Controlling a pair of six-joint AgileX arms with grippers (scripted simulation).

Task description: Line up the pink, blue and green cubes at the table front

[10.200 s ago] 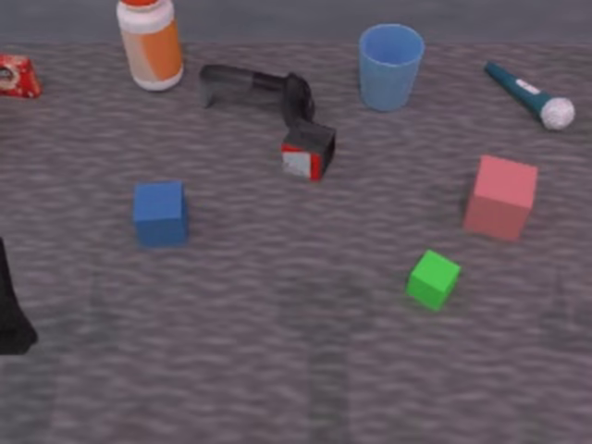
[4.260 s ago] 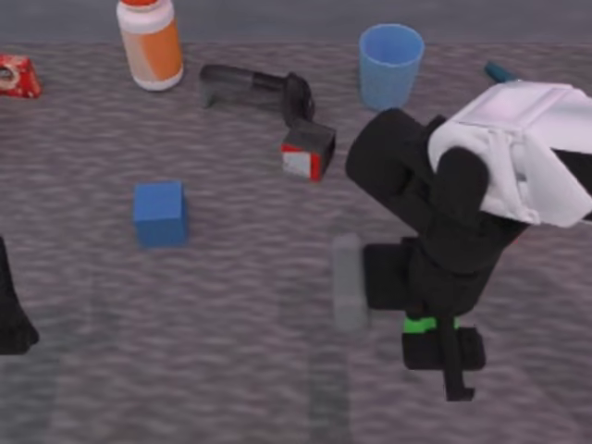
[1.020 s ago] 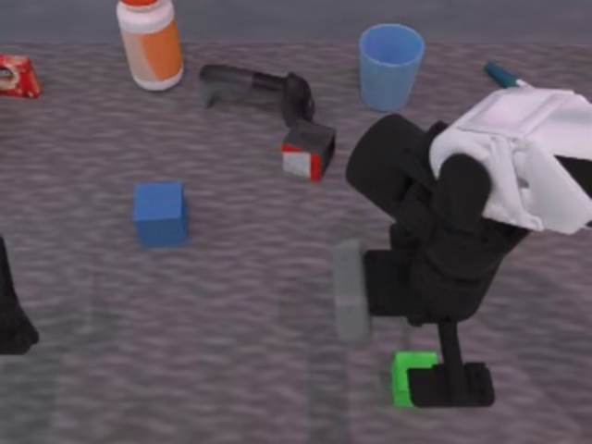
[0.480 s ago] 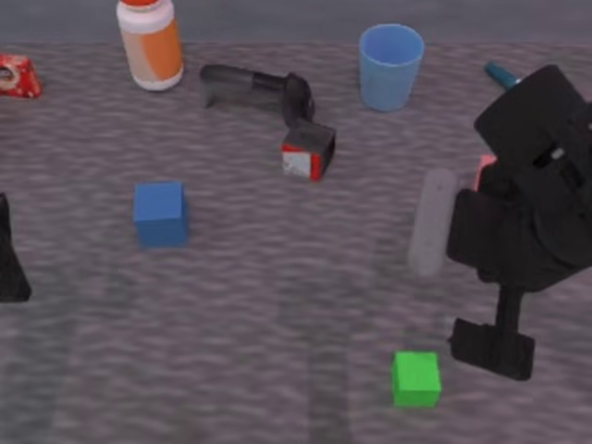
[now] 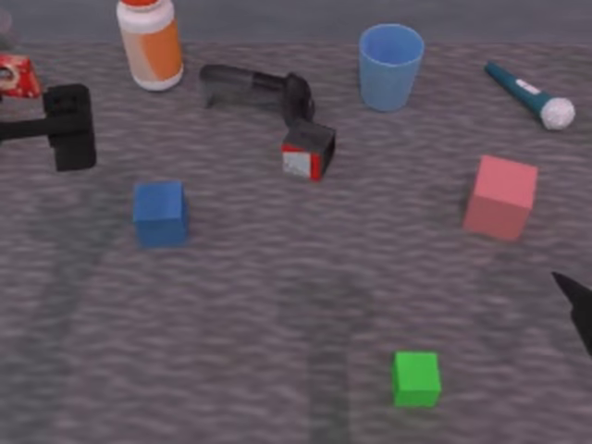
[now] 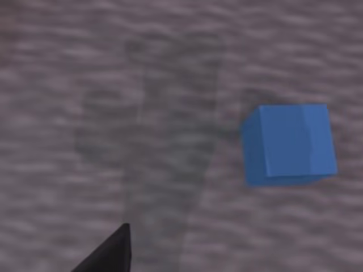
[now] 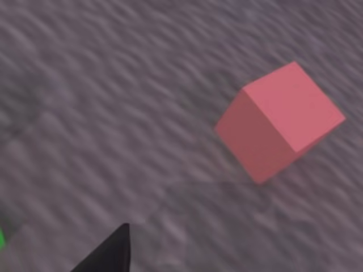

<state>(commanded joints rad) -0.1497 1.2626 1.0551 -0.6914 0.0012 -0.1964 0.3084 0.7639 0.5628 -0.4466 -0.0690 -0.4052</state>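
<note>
The green cube (image 5: 416, 377) lies alone near the table's front, right of centre. The pink cube (image 5: 500, 197) stands free at the right, and the right wrist view shows it (image 7: 281, 122) with nothing touching it. The blue cube (image 5: 160, 213) rests at the left and also appears in the left wrist view (image 6: 289, 144). My left gripper (image 5: 70, 127) hovers at the back left, behind the blue cube, open and empty; one dark fingertip (image 6: 116, 252) shows. My right gripper (image 5: 575, 301) has pulled back to the right edge, open, with one fingertip (image 7: 116, 252) visible.
Along the back stand an orange-and-white bottle (image 5: 150, 43), a black tool (image 5: 259, 91), a blue cup (image 5: 390, 67) and a teal microphone (image 5: 530, 94). A red, white and black box (image 5: 308, 151) sits mid-table. A red packet (image 5: 18, 76) lies at the back left.
My right arm let go of the green cube at the front and withdrew to the right edge, uncovering the pink cube. My left gripper moved from the left edge to the back left.
</note>
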